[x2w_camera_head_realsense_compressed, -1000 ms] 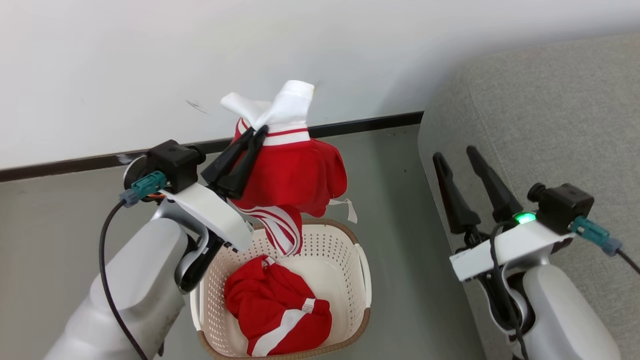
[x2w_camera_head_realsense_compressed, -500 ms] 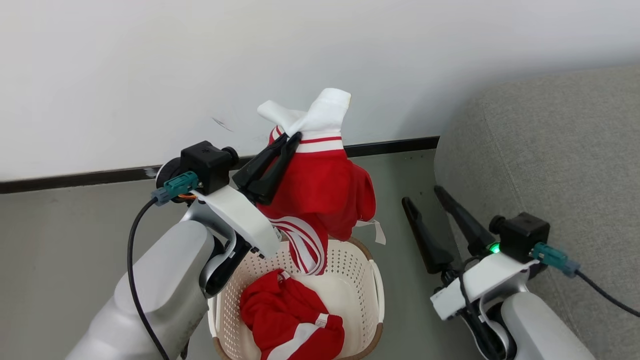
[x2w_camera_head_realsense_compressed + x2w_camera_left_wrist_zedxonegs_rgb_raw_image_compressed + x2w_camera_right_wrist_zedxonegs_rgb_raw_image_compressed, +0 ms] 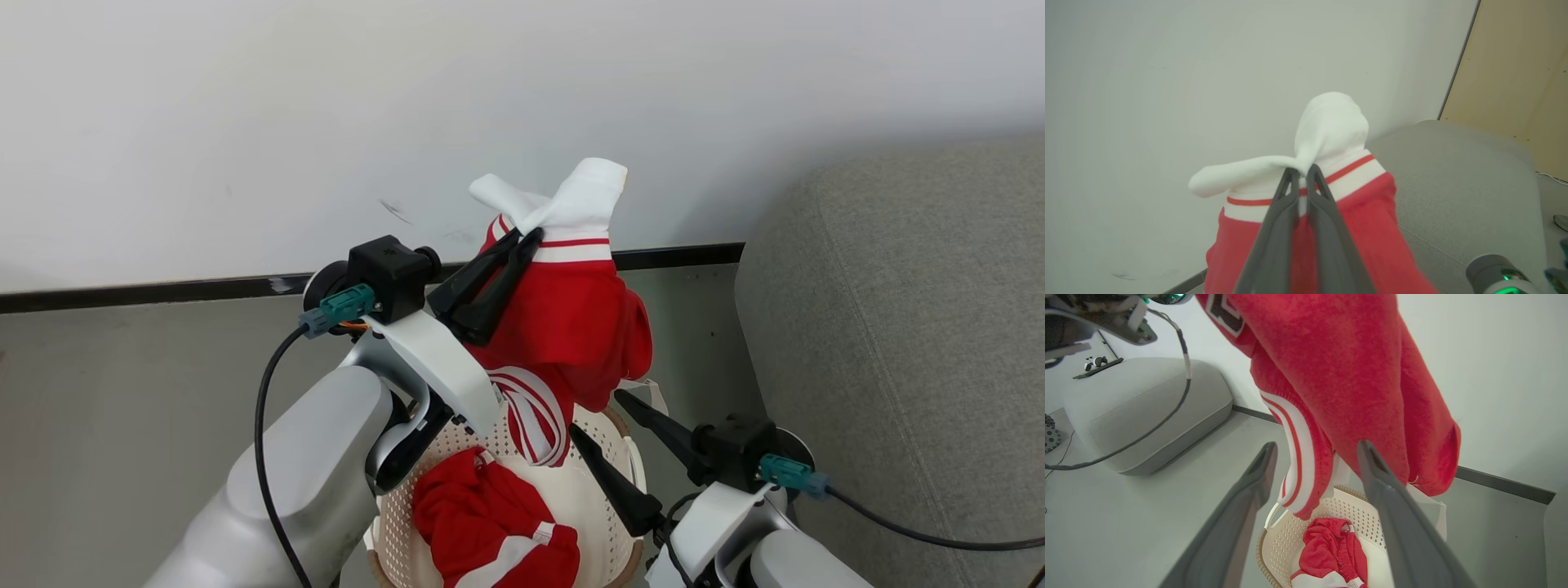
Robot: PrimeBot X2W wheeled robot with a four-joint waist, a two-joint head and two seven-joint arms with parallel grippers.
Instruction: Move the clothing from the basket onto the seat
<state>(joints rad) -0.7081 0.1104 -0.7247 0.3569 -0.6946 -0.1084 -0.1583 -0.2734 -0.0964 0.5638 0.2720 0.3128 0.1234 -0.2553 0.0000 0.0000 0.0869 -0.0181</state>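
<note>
Head view: the grey sofa (image 3: pixel 898 343) takes the 3 o'clock side, with the cream laundry basket (image 3: pixel 396 514) low at 6 o'clock. A red sports top (image 3: pixel 571 318) with white panels hangs over the basket, towards 12 o'clock from it, its striped hem dangling just above the rim. A second red garment (image 3: pixel 482 523) lies crumpled inside the basket. The left tool (image 3: pixel 526 238) is pressed together, pinching the top's white-and-red band. The right tool (image 3: pixel 598 414) is spread wide, pointing up at the hanging hem and holding nothing. To carry it well, I judge: lift until the hem clears the rim, swing towards 3 o'clock, and have the right tool gather the loose cloth so nothing drags.
</note>
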